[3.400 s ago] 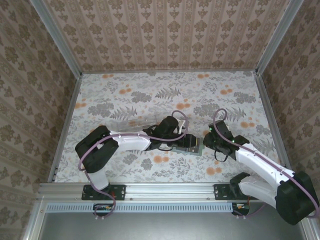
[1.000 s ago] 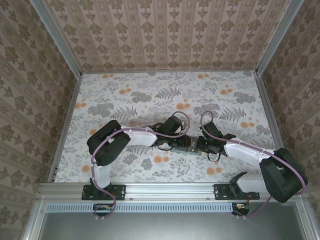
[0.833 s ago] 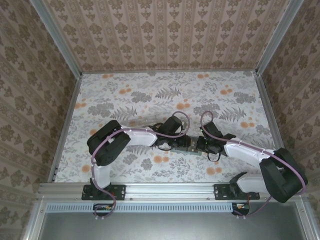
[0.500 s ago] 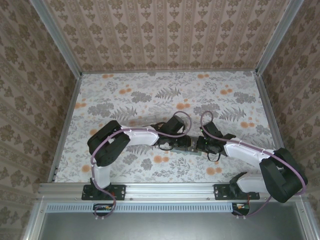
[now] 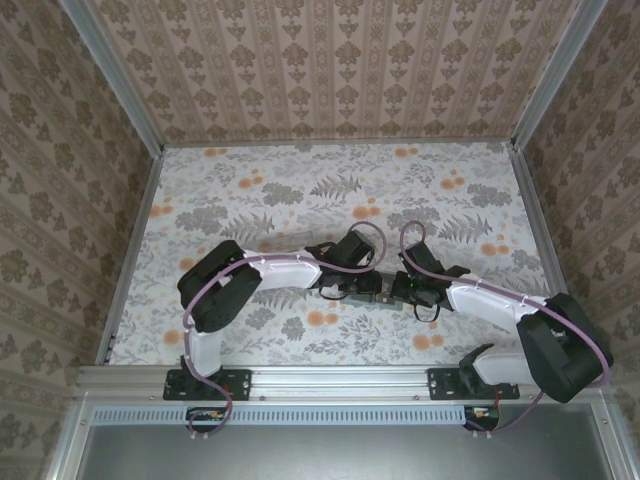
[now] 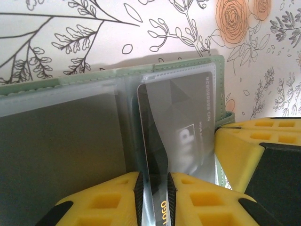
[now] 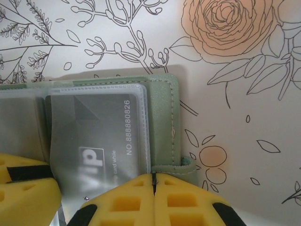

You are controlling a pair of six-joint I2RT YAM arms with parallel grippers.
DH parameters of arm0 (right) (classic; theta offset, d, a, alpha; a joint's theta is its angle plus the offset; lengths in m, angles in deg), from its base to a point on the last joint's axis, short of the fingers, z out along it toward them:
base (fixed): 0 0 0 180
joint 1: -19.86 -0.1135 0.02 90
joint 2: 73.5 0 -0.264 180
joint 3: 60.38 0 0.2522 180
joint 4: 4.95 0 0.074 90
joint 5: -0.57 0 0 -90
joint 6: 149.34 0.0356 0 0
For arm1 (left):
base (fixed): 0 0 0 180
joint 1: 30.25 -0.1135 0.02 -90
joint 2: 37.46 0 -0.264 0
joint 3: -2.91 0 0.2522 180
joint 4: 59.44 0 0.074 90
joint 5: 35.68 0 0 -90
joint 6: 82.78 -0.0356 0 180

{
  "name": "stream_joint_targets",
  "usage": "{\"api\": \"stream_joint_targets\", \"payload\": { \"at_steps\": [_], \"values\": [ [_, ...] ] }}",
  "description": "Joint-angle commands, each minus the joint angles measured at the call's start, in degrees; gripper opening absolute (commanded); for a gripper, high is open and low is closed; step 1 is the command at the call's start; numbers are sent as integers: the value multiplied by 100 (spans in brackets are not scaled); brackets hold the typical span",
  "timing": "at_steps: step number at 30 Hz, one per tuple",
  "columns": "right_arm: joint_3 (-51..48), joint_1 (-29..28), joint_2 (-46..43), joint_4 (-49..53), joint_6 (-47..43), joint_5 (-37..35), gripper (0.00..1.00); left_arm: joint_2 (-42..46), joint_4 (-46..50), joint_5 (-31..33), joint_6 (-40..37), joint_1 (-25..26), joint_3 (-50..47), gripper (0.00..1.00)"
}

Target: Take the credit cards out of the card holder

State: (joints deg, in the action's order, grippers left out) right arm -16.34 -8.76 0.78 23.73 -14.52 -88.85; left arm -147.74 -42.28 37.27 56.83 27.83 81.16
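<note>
The card holder [image 6: 188, 66], grey-green with clear pockets, lies open on the floral table between both grippers [image 5: 384, 297]. A grey credit card [image 7: 94, 136] marked "VIP" sits in its right pocket [image 6: 190, 113]. My left gripper [image 6: 153, 181] is closing on a dark credit card [image 6: 151, 141] with an orange "LOGO" mark, which stands tilted up out of the holder. My right gripper [image 7: 154, 179] is shut at the holder's [image 7: 162, 108] near right edge, where the green flap curls up into its tips. From above, the left gripper [image 5: 372, 288] and right gripper [image 5: 398, 290] nearly touch.
A clear plastic case [image 5: 285, 246] lies just behind the left forearm. Patterned walls [image 5: 100, 180] close in the table on three sides. The right gripper's yellow finger [image 6: 244, 150] sits close beside the left gripper's.
The right gripper has come in from the right to the holder's edge and closed there. The left wrist has crept slightly right with the card in its jaws.
</note>
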Motion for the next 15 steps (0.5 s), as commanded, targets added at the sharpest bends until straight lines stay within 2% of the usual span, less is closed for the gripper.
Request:
{"api": "stream_joint_targets", "payload": {
  "at_steps": [1,6,8,13,15],
  "values": [
    [-49,-54,214,172,29,-75,8,-134,-88,-230,14,22,-189,23],
    [-84,-56,194,162,45,-74,8,-102,-594,-526,244,-61,-401,23],
    [-88,-56,187,164,45,-84,8,-90,-621,-544,262,-85,-436,17],
    [-110,-54,205,165,52,-109,8,29,-650,-491,291,-137,-548,15],
    [-117,-55,229,148,53,-106,8,83,-702,-506,312,-173,-608,11]
  ]
}}
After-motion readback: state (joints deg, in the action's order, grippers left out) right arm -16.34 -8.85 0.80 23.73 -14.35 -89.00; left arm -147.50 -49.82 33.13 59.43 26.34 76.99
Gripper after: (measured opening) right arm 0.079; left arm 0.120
